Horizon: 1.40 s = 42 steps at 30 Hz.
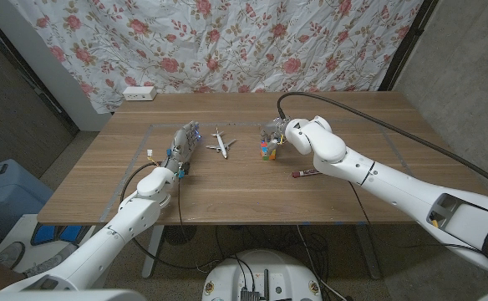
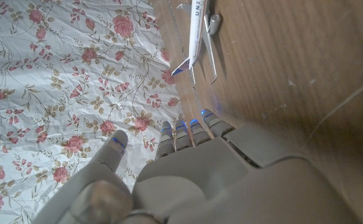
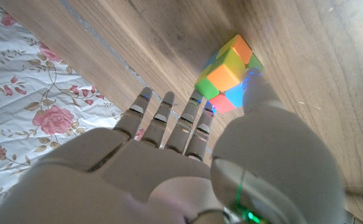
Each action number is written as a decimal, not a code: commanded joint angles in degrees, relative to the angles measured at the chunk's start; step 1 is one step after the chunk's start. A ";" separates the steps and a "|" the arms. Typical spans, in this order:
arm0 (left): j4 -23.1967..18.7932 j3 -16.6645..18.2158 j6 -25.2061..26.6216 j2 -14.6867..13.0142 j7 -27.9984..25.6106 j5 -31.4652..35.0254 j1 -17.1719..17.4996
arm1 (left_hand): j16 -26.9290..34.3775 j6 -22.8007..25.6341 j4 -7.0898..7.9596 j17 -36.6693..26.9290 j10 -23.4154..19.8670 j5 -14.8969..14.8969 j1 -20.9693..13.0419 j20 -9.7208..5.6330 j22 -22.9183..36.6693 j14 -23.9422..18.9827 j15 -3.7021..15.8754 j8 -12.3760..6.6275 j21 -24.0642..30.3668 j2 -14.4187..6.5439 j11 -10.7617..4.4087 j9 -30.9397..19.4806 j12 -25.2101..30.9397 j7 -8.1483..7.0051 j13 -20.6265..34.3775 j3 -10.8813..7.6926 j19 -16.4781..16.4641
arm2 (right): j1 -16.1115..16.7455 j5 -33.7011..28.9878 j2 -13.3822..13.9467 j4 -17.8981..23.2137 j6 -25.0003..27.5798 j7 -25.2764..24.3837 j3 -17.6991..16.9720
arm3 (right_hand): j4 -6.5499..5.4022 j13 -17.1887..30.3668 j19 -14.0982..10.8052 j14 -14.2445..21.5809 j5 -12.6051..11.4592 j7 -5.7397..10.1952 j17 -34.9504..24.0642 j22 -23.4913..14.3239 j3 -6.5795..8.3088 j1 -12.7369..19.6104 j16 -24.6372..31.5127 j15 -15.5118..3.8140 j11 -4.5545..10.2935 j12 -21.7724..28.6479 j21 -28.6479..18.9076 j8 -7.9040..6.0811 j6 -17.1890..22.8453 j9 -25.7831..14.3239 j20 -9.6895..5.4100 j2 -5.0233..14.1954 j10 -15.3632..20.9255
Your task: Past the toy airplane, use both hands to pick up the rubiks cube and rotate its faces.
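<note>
The rubiks cube (image 1: pixel 267 150) sits on the table right of centre, and the right wrist view shows its orange, green, yellow and blue tiles (image 3: pixel 227 71). My right hand (image 1: pixel 279 134) is at the cube from behind and to the right. Its thumb (image 3: pixel 257 89) touches one side of the cube, and its straight fingers (image 3: pixel 169 121) end close beside the other side. The cube still rests on the wood. The white toy airplane (image 1: pixel 219 143) (image 2: pixel 197 37) lies left of the cube. My left hand (image 1: pixel 183 145) (image 2: pixel 188 168) is left of the airplane, fingers straight, holding nothing.
A red marker (image 1: pixel 304 174) lies on the table right of the cube, towards the front. A white power strip (image 1: pixel 139 93) sits at the back left corner. Thin tape lines (image 1: pixel 148 134) outline a rectangle on the wooden table (image 1: pixel 252 196). A floral curtain (image 1: pixel 227 42) hangs behind.
</note>
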<state>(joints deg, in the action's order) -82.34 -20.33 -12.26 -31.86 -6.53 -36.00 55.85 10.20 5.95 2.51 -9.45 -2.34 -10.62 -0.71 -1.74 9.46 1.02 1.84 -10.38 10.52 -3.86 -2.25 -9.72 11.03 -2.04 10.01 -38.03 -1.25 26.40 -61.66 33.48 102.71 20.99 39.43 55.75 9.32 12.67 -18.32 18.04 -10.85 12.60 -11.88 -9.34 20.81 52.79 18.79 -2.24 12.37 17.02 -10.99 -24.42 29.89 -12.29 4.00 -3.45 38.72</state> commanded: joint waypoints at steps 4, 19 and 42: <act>-0.59 -0.01 0.29 -0.17 -0.33 -0.05 0.42 | -0.04 0.44 0.30 -0.32 -0.33 -0.07 0.34 -1.22 0.26 -0.38 1.30 0.02 0.29 -2.91 0.36 -0.18 -0.02 -0.19 0.07 -0.04 -0.33 | -0.62 0.86 -0.20 -0.64 -0.96 0.45 0.00 | -0.56 0.55 -0.51 1.19 -0.12 0.03 -0.39 -0.19 -0.25 -0.44 0.72 -3.96 -0.03 0.63 0.17 -1.34 2.18 -0.29 -0.17 0.45 2.64; -0.80 -0.06 0.46 -0.27 -0.37 0.02 0.40 | -0.05 0.59 0.38 -0.31 -0.24 -0.08 0.33 -1.22 0.26 -0.33 1.16 -0.02 0.28 -2.92 0.25 -0.19 -0.06 -0.38 0.08 -0.02 -0.31 | -0.41 1.76 0.16 -0.55 -1.15 -0.88 -0.39 | -0.71 1.35 -1.19 3.70 -0.19 0.05 -0.76 -0.18 -0.54 -0.85 1.95 -5.72 0.10 1.33 0.15 -2.83 5.45 -0.40 -0.75 1.16 7.50; -3.80 0.38 1.24 -1.32 -2.06 0.68 1.67 | -0.09 0.66 0.43 -0.30 -0.19 -0.08 0.28 -0.90 0.26 -0.19 0.77 0.00 0.29 -2.83 0.48 -0.20 -0.06 -0.32 0.09 0.03 -0.33 | 2.95 6.11 2.21 2.80 1.05 -5.28 -4.27 | -0.39 1.69 -2.19 4.76 -0.03 0.05 -1.03 -0.17 -0.50 -0.06 2.73 -6.27 0.14 0.96 0.06 -3.28 6.46 -0.35 -1.38 1.90 9.18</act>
<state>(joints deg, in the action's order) -84.17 -20.34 -11.34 -32.53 -7.49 -35.74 56.50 10.20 6.25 2.74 -9.46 -2.34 -10.62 -0.71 -1.74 9.46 1.02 1.84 -10.38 10.52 -3.86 -2.25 -9.72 11.03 -2.35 10.00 -37.80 -1.25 27.47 -58.30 34.68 103.79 20.26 36.75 53.59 8.78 14.01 -19.86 22.26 -10.62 12.60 -12.66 -9.35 20.24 52.43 21.00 -2.39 12.49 17.68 -10.82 -27.16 35.62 -12.40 2.44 -2.15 47.21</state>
